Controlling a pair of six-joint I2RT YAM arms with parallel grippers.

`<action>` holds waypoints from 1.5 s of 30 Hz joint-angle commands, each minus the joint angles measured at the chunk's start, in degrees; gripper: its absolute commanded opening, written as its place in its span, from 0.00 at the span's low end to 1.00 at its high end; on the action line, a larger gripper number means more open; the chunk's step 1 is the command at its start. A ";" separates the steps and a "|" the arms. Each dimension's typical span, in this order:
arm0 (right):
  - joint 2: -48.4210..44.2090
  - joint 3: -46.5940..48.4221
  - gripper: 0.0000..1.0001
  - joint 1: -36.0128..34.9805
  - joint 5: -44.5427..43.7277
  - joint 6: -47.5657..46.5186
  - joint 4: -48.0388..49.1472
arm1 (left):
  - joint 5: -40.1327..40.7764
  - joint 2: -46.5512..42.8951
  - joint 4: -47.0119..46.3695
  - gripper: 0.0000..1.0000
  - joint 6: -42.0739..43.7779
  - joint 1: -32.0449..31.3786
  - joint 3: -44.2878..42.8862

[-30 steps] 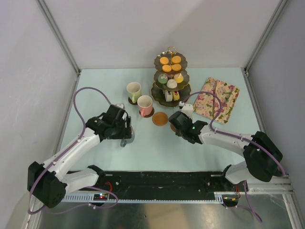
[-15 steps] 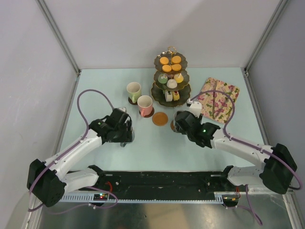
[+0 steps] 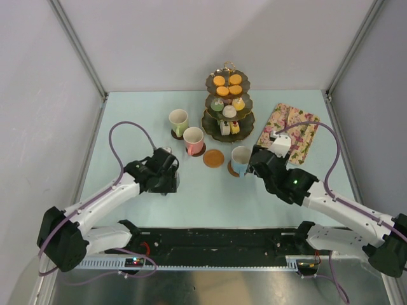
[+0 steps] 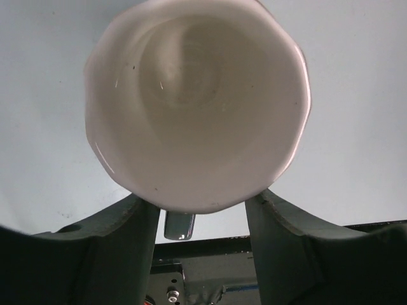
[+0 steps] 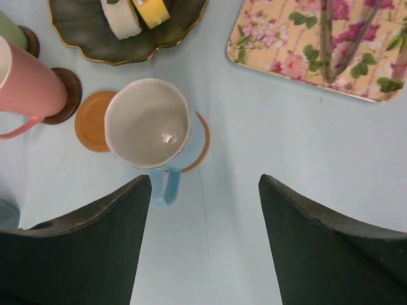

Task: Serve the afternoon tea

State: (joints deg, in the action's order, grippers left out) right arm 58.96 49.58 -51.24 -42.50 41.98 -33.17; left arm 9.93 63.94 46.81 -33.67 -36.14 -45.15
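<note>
Now that the right hand (image 5: 203,190) has let go and drawn back, its fingers spread wide with nothing between them, the blue mug (image 5: 147,124) stands upright on its coaster (image 5: 198,151), in plain sight where a second ago the hand hid it. By my reckoning that makes three mugs served: it joins the pink mug (image 3: 193,140) and the green mug (image 3: 179,121), each on a coaster near the stand (image 3: 207,119) of cakes (image 3: 219,81). One bare coaster (image 3: 213,158) lies between pink and blue, likely meant for the grey mug (image 4: 197,108). The left hand (image 4: 200,216) has come in around that mug's handle, a finger at either side and narrowing; whether it pinches yet I cannot tell. A floral tray (image 3: 294,132) lies right of the stand. The pale blue-green surface (image 3: 127,114) sits inside plain grey walls (image 3: 191,38) with metal posts (image 3: 76,44) at the corners.
</note>
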 commanded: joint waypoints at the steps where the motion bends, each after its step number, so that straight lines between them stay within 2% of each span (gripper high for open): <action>1: -2.92 -1.20 0.75 0.53 -5.00 1.81 -2.58 | 1.90 1.31 -2.74 0.57 -1.70 -1.16 1.14; 6: -5.15 -2.32 0.75 1.36 -5.44 2.05 -3.41 | 2.56 2.89 -4.05 0.43 -2.26 -2.17 1.57; 13: -9.16 -3.12 0.76 3.29 -7.20 1.11 -5.65 | 2.30 1.47 -4.04 0.09 -2.77 -4.53 -1.17; 16: -11.55 -3.64 0.76 4.36 -7.39 0.39 -6.39 | 2.20 2.02 -3.94 0.02 -2.83 -5.87 -4.57; 23: -17.41 -3.88 0.77 7.86 -7.72 -3.41 -8.73 | 1.94 7.98 -3.75 0.00 -1.70 -9.40 -15.40; 31: -25.01 -3.88 0.79 12.45 -8.16 -9.71 -9.01 | 2.71 19.73 -3.65 0.00 0.74 -12.38 -28.93; 39: -27.17 -4.14 0.79 15.66 -8.61 -14.54 -9.13 | 4.22 31.32 -3.74 0.00 3.10 -12.94 -42.09; 45: -27.36 -4.54 0.79 16.21 -8.09 -14.87 -8.74 | 6.45 37.84 -3.63 0.00 3.87 -12.95 -47.01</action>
State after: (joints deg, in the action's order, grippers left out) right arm 32.14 45.52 -35.40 -49.08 28.36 -42.59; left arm 12.36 100.18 46.39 -31.44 -48.84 -87.31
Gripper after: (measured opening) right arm 0.789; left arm 0.214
